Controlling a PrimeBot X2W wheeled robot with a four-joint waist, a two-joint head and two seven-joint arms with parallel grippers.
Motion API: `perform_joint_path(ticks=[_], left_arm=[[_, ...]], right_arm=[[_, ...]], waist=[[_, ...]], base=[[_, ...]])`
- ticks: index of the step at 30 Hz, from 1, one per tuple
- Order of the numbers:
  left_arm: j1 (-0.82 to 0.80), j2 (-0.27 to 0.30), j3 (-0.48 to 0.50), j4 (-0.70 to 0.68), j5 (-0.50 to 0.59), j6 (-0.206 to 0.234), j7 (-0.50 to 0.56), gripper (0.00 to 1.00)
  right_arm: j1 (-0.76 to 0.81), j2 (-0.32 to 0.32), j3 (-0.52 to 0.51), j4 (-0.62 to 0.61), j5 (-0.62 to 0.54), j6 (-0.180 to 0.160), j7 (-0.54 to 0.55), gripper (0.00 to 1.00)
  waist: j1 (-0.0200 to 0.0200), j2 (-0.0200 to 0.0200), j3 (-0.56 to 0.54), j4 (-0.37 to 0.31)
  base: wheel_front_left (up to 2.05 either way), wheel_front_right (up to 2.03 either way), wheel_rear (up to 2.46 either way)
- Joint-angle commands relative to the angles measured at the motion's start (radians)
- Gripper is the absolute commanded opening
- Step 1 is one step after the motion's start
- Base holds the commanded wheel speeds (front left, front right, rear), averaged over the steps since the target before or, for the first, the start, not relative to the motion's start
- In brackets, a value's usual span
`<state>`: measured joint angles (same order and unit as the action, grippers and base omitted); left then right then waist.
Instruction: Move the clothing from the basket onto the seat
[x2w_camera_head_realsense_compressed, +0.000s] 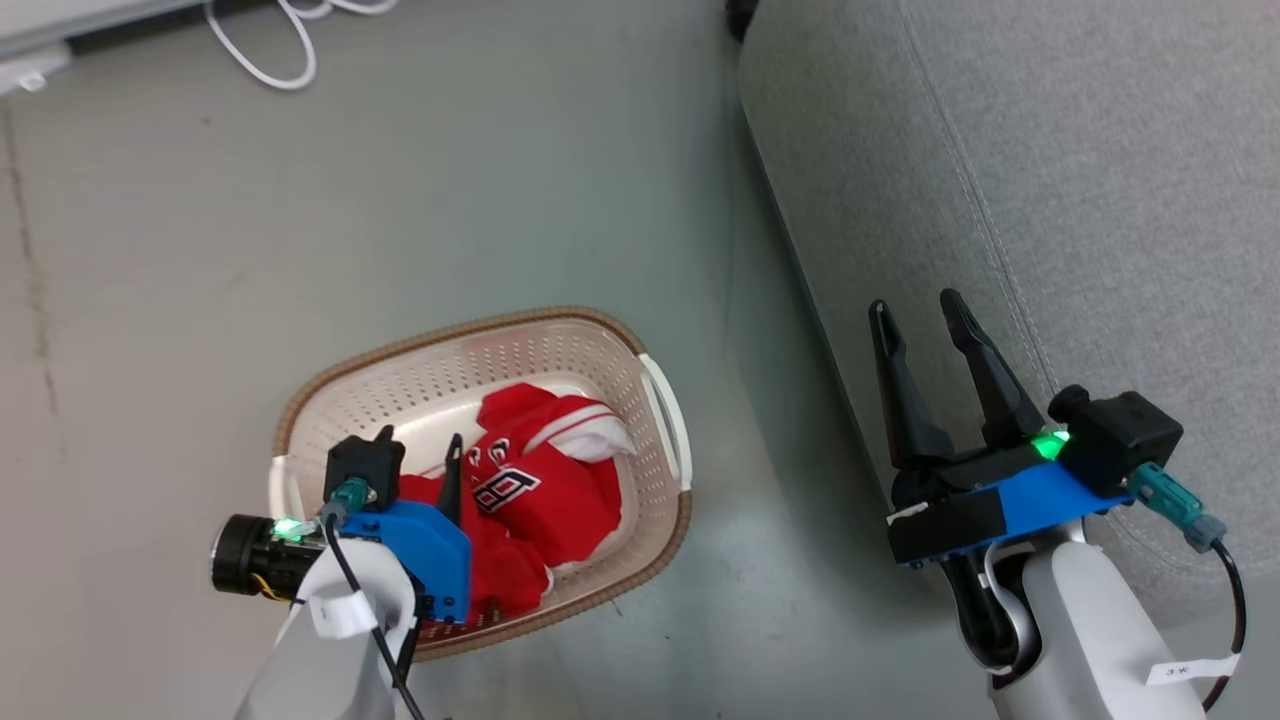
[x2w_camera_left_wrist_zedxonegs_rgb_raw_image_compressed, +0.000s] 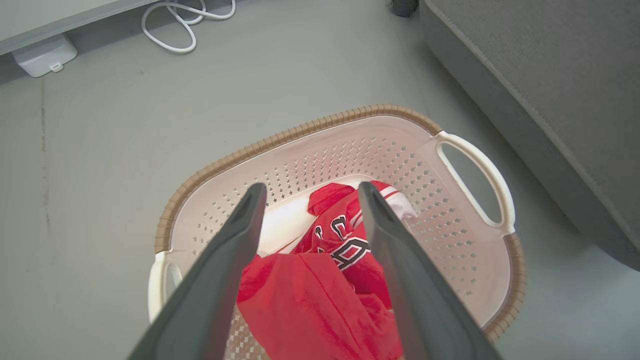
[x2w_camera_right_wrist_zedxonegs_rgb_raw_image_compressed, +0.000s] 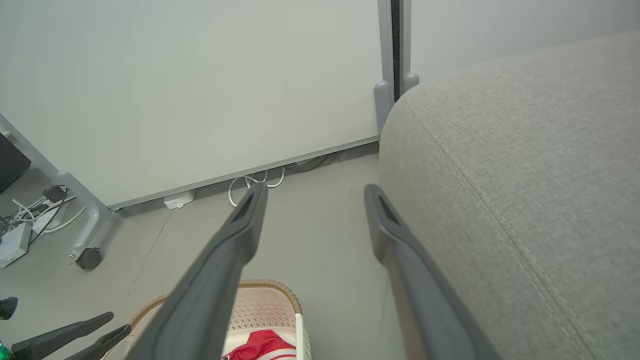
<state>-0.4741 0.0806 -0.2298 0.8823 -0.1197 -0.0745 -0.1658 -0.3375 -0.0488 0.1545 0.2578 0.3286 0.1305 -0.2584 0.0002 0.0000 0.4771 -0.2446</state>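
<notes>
**Operator:** Where was the clothing (x2w_camera_head_realsense_compressed: 540, 480) at this point?

**Technician:** Both garments lay inside the basket (x2w_camera_head_realsense_compressed: 450, 335), which stood on the floor (x2w_camera_head_realsense_compressed: 400, 200) near the seat (x2w_camera_head_realsense_compressed: 1100, 200). The jersey (x2w_camera_left_wrist_zedxonegs_rgb_raw_image_compressed: 345, 240) lay toward the far wall, number up. The plain red garment (x2w_camera_left_wrist_zedxonegs_rgb_raw_image_compressed: 300, 305) lay bunched at the near end, overlapping the jersey. No garment lay on the visible part of the seat.

**Operator:** What was the state of the grippers?

**Technician:** The left gripper (x2w_camera_head_realsense_compressed: 420, 438) hung over the near end of the basket, fingers spread wide and empty, aimed down at the plain red garment. The right gripper (x2w_camera_head_realsense_compressed: 913, 302) hung over the front edge of the seat, fingers likewise spread, holding nothing.

**Operator:** How was the step best carried out?

**Technician:** The step in hand appeared to be the descent for the first pick.
1. The left gripper needed to go straight down, one finger on each side of a raised fold.
2. Closing was advisable only once a thick bunch of fabric sat between the pads, since a thin layer could slip.
3. The fingertips needed to be kept off the perforated wall and the rim, or the basket could be dragged.
4. Because the garments overlapped, one lift could draw up both, so the load needed to clear the rim before the swing to the seat.
</notes>
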Motion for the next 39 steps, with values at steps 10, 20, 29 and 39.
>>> perform_joint_path(ticks=[10,20,29,39], left_arm=[[-0.129,0.022,-0.012,0.162,0.003,0.02,0.121,1.0],[-0.184,0.033,-0.048,0.257,0.025,0.05,0.187,1.0],[-0.222,0.04,-0.098,0.323,0.064,0.097,0.254,1.0],[-0.239,0.038,-0.12,0.365,0.062,0.123,0.345,0.44]], right_arm=[[-0.08,-0.003,0.068,-0.044,0.031,0.0,-0.008,1.0],[-0.115,-0.003,0.137,-0.076,0.04,0.0,-0.007,1.0],[-0.124,-0.003,0.15,-0.08,0.049,0.0,-0.007,1.0],[-0.133,-0.003,0.159,-0.077,0.059,0.0,-0.007,1.0]], waist=[[-0.0002,0.0,0.134,-0.066],[-0.0002,0.0,0.183,-0.088],[-0.0002,0.0,0.206,-0.099],[-0.0002,0.0,0.218,-0.108]], base=[[0.0,0.0,0.0],[0.0,0.0,0.0],[0.0,0.0,0.0],[0.0,0.0,0.0]])
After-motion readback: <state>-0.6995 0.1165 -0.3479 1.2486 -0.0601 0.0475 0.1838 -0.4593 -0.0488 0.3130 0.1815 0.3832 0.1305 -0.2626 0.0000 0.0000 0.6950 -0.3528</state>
